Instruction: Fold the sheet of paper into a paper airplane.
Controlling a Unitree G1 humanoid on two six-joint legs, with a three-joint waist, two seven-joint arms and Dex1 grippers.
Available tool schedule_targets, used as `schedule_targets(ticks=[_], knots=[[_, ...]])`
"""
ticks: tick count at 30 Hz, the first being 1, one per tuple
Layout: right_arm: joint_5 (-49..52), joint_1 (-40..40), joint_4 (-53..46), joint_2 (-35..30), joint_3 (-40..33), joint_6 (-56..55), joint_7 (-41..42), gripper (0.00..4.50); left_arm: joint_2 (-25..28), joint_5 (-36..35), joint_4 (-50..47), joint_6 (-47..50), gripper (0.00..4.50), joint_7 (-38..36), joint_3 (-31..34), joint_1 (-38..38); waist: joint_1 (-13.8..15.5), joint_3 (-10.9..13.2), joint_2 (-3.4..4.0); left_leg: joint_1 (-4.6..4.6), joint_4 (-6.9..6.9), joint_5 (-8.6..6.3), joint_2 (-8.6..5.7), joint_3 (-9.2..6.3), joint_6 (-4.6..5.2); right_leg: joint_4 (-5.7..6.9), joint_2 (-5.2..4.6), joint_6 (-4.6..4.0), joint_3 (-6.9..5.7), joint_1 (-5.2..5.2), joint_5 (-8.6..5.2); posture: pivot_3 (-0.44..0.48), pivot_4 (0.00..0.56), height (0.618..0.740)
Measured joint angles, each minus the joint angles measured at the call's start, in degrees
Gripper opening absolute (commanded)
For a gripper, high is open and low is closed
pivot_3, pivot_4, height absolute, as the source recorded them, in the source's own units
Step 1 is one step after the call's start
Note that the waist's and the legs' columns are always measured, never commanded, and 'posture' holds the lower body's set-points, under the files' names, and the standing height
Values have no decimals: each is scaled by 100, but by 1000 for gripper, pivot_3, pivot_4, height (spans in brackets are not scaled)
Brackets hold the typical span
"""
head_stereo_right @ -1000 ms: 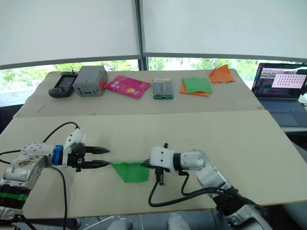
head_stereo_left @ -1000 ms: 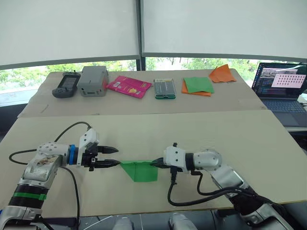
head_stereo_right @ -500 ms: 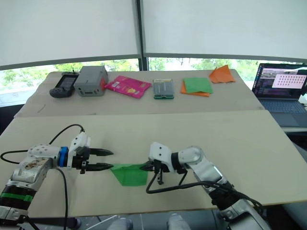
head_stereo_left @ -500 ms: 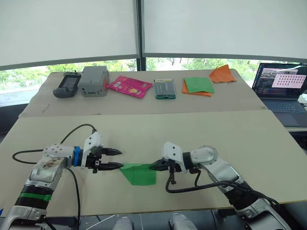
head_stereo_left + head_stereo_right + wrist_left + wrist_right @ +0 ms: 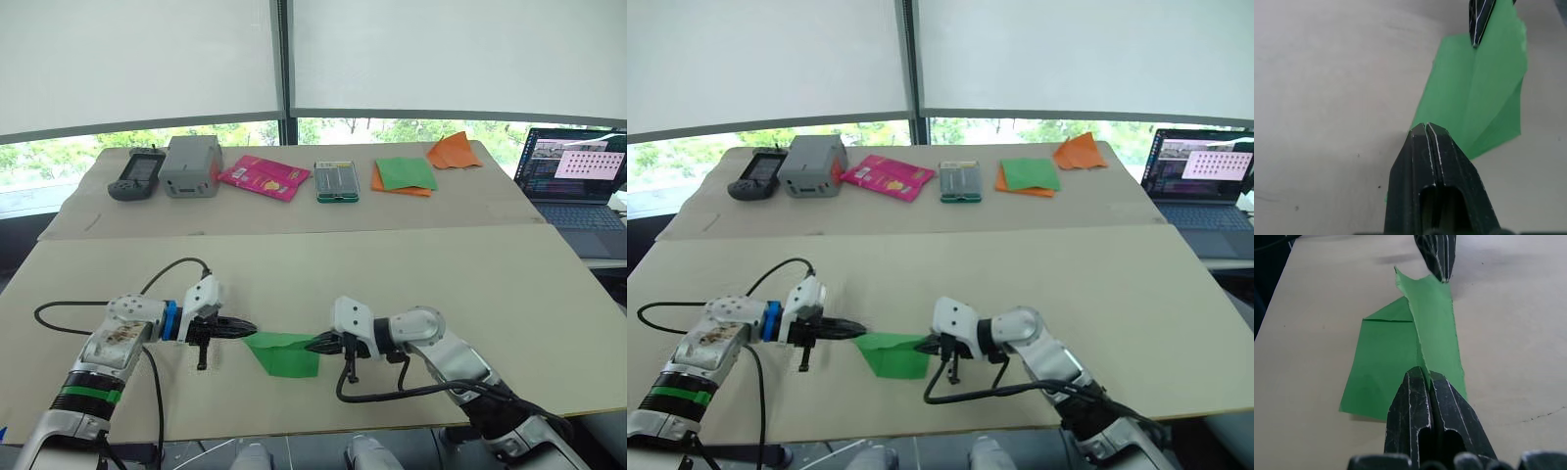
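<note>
In the left eye view the paper (image 5: pixel 285 353), folded into a green wedge with its point toward the robot's left, lies on the near table (image 5: pixel 490 294) between the two grippers. The left gripper (image 5: pixel 247 330) has its fingers pressed together on the paper's pointed end, and the right gripper (image 5: pixel 315 344) pinches the opposite end, so the upper edge of the paper runs straight between them. On the far table (image 5: pixel 460 211) sit a handheld device (image 5: pixel 135 173), a grey box (image 5: pixel 190 165), a pink packet (image 5: pixel 263 176), a green-edged case (image 5: pixel 336 181), a green sheet stacked on an orange one (image 5: pixel 404 175) and a crumpled orange paper (image 5: pixel 454 150); a laptop (image 5: pixel 574 176) stands open at the right. The right eye view shows the same layout, both grippers clamped on the paper's ends. In the left wrist view the closed black fingers (image 5: pixel 1425 156) grip the paper's near tip, with the other gripper's tips at the far end. In the right wrist view the fingers (image 5: pixel 1422 401) are closed on a raised strip of paper that runs to the left gripper, the rest lying flat beside it.
</note>
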Motion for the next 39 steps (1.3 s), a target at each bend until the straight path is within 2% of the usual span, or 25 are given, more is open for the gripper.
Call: schedule_targets(ticks=[6, 16, 23, 28, 39], knots=[[-21, 39, -138, 16, 0, 118, -112, 0, -172, 128, 134, -157, 19, 86, -60, -38, -6, 0, 0, 0, 0, 0, 0, 0, 0, 0, 0, 1, 0, -1, 1, 0, 150, 740], [96, 99, -334, 84, 26, 709, -111, 0, -59, 603, 320, -1278, 19, 91, -282, -132, -8, -18, 21, 1, 0, 0, 0, 0, 0, -1, 0, 0, 0, 1, 0, 0, 150, 740], [44, 55, -332, 234, 98, 920, -301, 0, 22, 649, 357, -1462, 19, 86, -297, -121, -32, -31, 27, 3, -1, 0, 2, 0, 1, 4, 1, 0, 0, -1, 0, 0, 150, 740], [90, 46, -474, 379, -34, 945, -489, 1593, 31, 648, 347, -1499, 0, 101, -289, -89, -30, -34, 30, 6, -1, -1, 2, 0, 1, 9, 2, 0, 0, -1, 0, 0, 150, 740], [327, 136, -1028, 465, -37, 1148, -616, 1593, 42, 647, 326, -1505, 0, 108, -290, -68, -23, -38, 28, 5, -1, -1, 2, 0, 1, 8, 1, -1, 0, -2, -1, 0, 150, 740]])
